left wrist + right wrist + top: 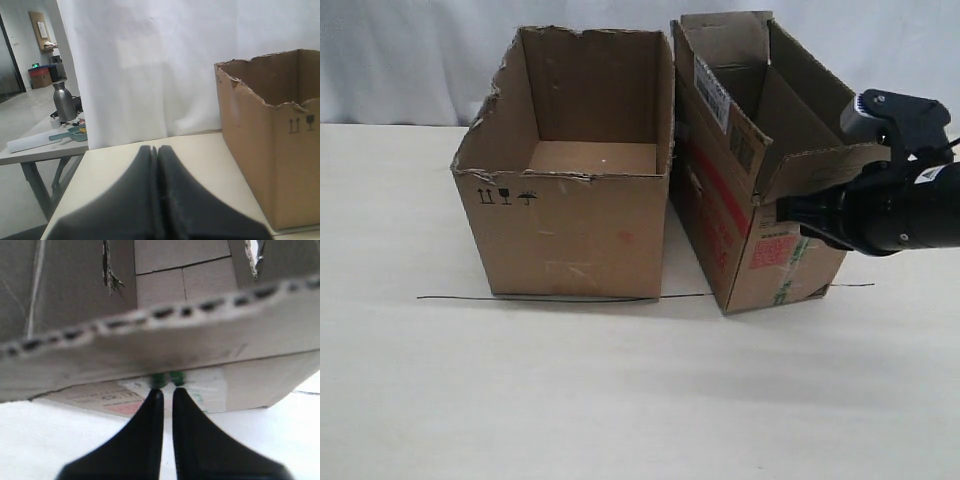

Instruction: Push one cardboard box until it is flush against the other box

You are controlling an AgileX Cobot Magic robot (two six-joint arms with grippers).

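Note:
The cardboard box (740, 200), narrow with a red stripe, white labels and green-striped tape, stands at centre right with its flaps open. The other box (570, 220), wide with a torn rim, stands to its left. The two meet near the top rear, and a thin wedge of gap shows at the front bottom. My right gripper (785, 212) presses on the narrow box's front face under a hanging flap. In the right wrist view this gripper (167, 390) is shut, with its tips at the green tape (167, 378). My left gripper (154, 148) is shut and empty, well apart from the wide box (280, 165).
A thin black line (560, 297) runs across the tabletop along the boxes' front edges. White curtain hangs behind the table. Off the table's left edge, the left wrist view shows a side table with a metal bottle (61, 101).

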